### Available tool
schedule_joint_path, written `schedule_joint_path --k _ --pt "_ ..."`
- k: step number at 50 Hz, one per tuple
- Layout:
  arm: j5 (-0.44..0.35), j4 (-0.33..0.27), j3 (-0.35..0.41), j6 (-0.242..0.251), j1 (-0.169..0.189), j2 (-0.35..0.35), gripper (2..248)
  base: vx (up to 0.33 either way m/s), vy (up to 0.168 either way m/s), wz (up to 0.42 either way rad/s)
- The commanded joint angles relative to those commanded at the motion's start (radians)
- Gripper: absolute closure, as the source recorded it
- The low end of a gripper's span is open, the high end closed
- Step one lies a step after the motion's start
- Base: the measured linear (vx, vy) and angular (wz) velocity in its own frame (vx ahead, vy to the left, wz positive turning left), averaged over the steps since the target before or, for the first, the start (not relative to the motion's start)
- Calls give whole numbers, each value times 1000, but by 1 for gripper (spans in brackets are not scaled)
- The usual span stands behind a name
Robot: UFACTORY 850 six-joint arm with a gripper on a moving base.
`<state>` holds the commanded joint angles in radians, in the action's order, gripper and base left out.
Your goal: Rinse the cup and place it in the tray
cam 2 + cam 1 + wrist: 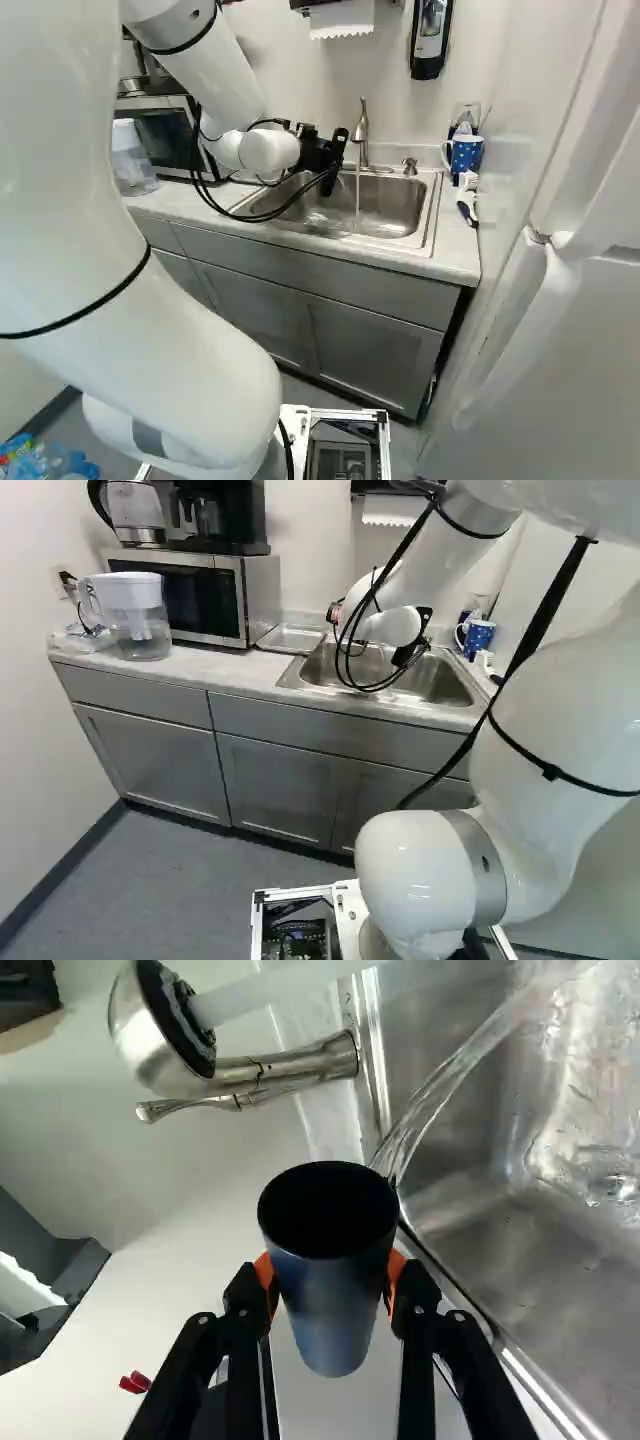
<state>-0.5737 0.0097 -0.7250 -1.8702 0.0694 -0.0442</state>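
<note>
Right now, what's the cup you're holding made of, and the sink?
The cup could be metal or hard plastic: smooth, with a soft sheen, so I can't be sure. The sink looks like brushed steel: grey, with blurry shine.

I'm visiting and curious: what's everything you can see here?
Cup: one, blue-grey, gripped
Faucet: one, silver, behind sink, running
Sink: one, silver, in counter
Tray: one, silver, between microwave and sink
Mug: one, spotted blue, on counter beyond sink
Microwave: one, silver and black, on counter
Kettle: one, silver, on microwave
Black appliance: one, beside kettle
Pitcher: one, clear and white, beside microwave
Paper towel: one, white, above faucet
Dispenser: one, black and white, on wall
Counter: one, pale, over grey cabinets
Arm: one, white
Gripper: one, black, orange pads, holding cup
</note>
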Motion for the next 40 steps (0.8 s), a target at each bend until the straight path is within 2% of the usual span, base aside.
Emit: schedule_joint_path --k 26,31,40 --pt "0 0 0 2 0 0 127 0 0 0" --pt "0 0 0 32 0 0 127 0 0 0" --pt "0 0 0 117 0 0 127 0 0 0"
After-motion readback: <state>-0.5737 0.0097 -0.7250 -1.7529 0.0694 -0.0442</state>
